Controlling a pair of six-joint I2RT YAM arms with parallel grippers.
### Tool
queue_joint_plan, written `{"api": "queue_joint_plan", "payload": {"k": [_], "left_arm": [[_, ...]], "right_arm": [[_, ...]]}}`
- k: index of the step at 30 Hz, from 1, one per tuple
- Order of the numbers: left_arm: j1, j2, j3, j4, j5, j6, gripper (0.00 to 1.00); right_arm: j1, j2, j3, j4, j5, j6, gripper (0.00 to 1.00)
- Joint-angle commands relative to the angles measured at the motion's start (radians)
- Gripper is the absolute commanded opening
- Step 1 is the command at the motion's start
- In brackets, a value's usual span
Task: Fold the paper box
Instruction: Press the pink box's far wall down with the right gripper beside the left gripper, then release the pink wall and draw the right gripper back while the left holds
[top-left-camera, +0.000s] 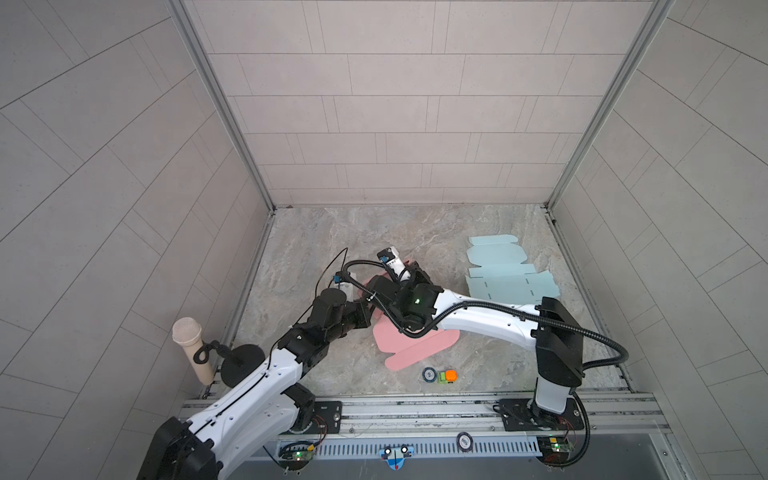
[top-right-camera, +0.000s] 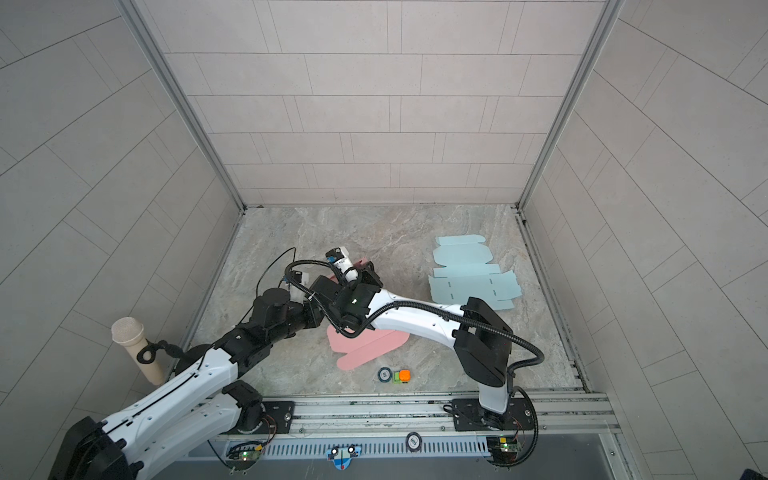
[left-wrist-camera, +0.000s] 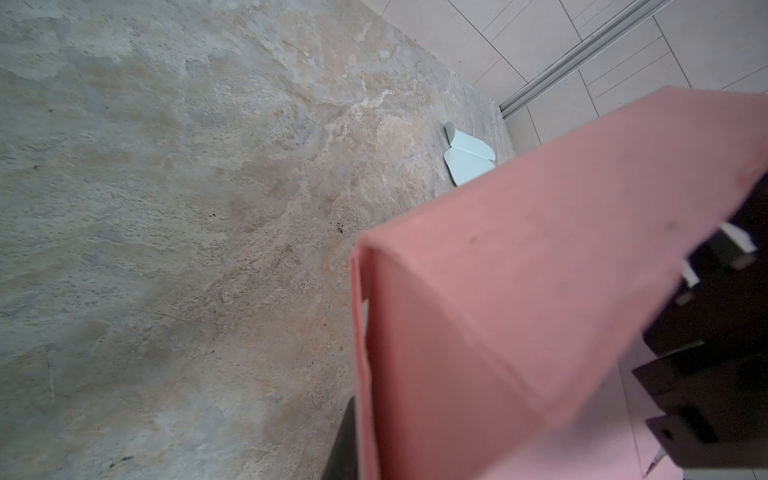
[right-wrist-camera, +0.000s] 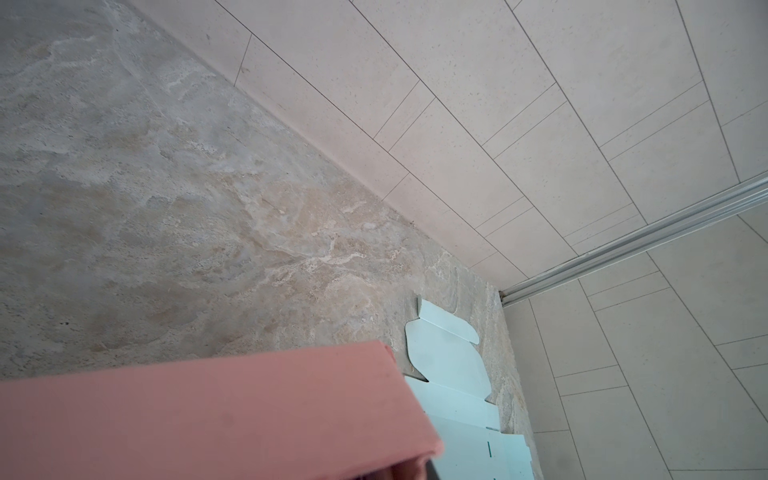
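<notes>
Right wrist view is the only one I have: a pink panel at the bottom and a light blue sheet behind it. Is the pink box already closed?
Observer: No. In both top views the near flaps of the pink paper box lie flat on the table.
Operator: Where is the left arm?
Observer: The left arm meets the right arm over the box's far part.
Operator: Is anything close to the flaps?
Observer: A small orange and green object and a round black disc lie nearer the front, apart from the flaps.
</notes>
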Motion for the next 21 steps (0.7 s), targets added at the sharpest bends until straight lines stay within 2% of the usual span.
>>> {"api": "queue_joint_plan", "payload": {"k": [1,5,7,12,21], "left_arm": [[-0.018,-0.029,0.034,0.075,0.062,0.027,0.0],[-0.019,-0.027,0.029,0.08,0.06,0.024,0.0],[-0.019,-0.025,0.025,0.088,0.06,0.02,0.0],[-0.018,-0.02,0.02,0.098,0.053,0.017,0.0],[-0.019,-0.008,-0.024,0.146,0.014,-0.007,0.0]], "right_arm": [[-0.012,-0.016,-0.013,0.002,-0.006,0.006,0.11],[-0.01,-0.022,-0.022,0.017,-0.01,-0.006,0.07],[-0.009,-0.028,-0.026,0.025,-0.012,-0.013,0.1],[-0.001,-0.071,-0.038,0.036,-0.046,-0.008,0.27],[0.021,-0.22,-0.128,0.039,-0.208,0.051,0.54]]}}
